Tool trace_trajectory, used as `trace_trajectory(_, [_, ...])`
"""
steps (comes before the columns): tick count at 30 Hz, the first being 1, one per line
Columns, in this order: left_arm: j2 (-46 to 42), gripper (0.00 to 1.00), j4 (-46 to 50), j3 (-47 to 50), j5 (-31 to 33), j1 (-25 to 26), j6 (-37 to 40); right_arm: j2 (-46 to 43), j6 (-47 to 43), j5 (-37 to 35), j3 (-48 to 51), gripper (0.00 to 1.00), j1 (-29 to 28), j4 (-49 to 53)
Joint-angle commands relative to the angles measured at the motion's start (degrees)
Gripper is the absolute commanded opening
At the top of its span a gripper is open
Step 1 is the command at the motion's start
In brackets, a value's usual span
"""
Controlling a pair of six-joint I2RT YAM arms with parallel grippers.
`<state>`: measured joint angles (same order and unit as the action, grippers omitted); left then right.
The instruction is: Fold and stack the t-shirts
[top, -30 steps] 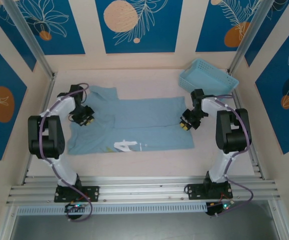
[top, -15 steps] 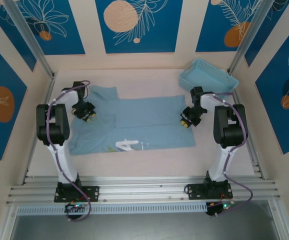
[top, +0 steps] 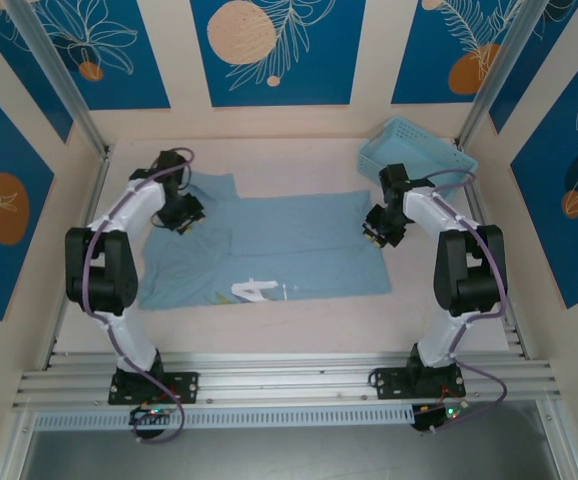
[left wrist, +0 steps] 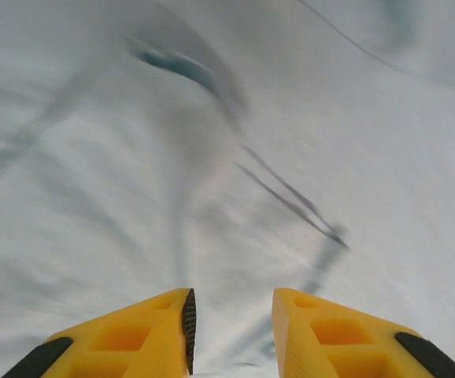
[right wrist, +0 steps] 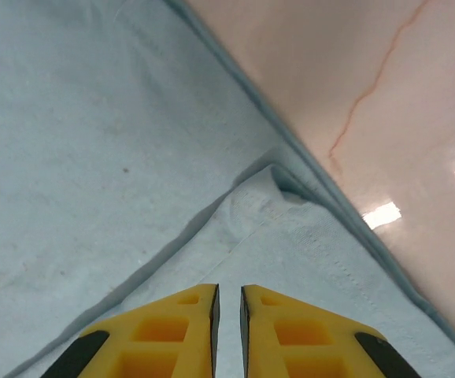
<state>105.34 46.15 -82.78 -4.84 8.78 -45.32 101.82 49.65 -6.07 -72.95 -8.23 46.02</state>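
Left jaws parted, low over wrinkled cloth at the far-left part of the sky-blue t-shirt [top: 289, 250]. Right jaws almost together, thin slit between, over a folded corner by its right edge; pinch on cloth impossible to tell. Spread flat mid-tabletop [top: 299, 325], white lettering along near edge; lattice basket [top: 414, 155] far right.
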Motion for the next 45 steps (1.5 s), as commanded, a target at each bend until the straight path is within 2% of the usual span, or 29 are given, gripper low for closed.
trace_trajectory(1, [4.42, 0.32, -2.51, -2.3, -4.47, 4.72, 2.81, 1.08, -1.39, 0.47, -0.21, 0.18, -1.65, 0.5])
trace_trajectory(5, [11.36, 0.33, 1.98, -9.05, -0.34, 7.34, 10.27, 1.1, -2.77, 3.17, -1.29, 0.24, -2.55, -0.76])
trace_trajectory(7, [13.77, 0.33, 3.63, -10.87, 2.02, 7.96, 13.51, 0.54, -5.07, 6.92, -1.75, 0.29, -3.2, -3.39])
trace_trajectory(10, [15.14, 0.33, 2.9, -11.2, 2.68, 8.29, 15.98, -2.55, -7.22, 13.62, 0.24, 0.37, -4.19, -10.28])
trace_trajectory(13, [16.67, 0.29, 3.06, -12.15, 2.73, 8.82, 17.19, -5.22, -7.09, 17.71, 2.08, 0.39, -4.49, -13.88])
trace_trajectory(19, [18.1, 0.17, 3.68, -12.43, 3.08, 10.06, 16.96, -6.37, -5.81, 17.58, 2.88, 0.39, -4.15, -13.13])
trace_trajectory(23, [16.54, 0.01, 3.94, -12.44, 4.63, 11.17, 16.89, -5.93, -6.11, 17.1, 2.28, 0.38, -3.77, -11.92])
trace_trajectory(30, [13.16, 0.0, 4.8, -13.69, 6.73, 13.84, 17.7, -4.82, -4.94, 14.27, 3.06, 0.34, -3.03, -9.27])
trace_trajectory(37, [15.11, 0.0, 4.56, -13.19, 6.31, 15.06, 19.45, -2.24, -3.38, 12.02, 2.69, 0.33, -1.88, -5.8])
trace_trajectory(38, [14.92, 0.05, 4.21, -12.89, 6.54, 15.04, 19.68, -2.04, -3.25, 11.68, 2.76, 0.33, -1.77, -5.47])
trace_trajectory(40, [13.4, 0.33, 4.17, -12.34, 8.37, 15.04, 19.85, -1.85, -2.79, 10.21, 3.05, 0.33, -1.46, -4.58])
trace_trajectory(41, [12.33, 0.45, 4.56, -12.27, 9.7, 15.09, 19.52, -1.91, -2.6, 9.81, 3.44, 0.33, -1.21, -4.3])
trace_trajectory(42, [11.08, 0.52, 5.65, -12.23, 11.81, 14.91, 18.79, -2.1, -2.32, 9.44, 3.96, 0.33, -0.78, -4.16])
trace_trajectory(45, [7.07, 0.54, 9.78, -10.47, 16.53, 13.65, 14.65, -2.35, -1.68, 8.87, 5.89, 0.33, 0.35, -3.73])
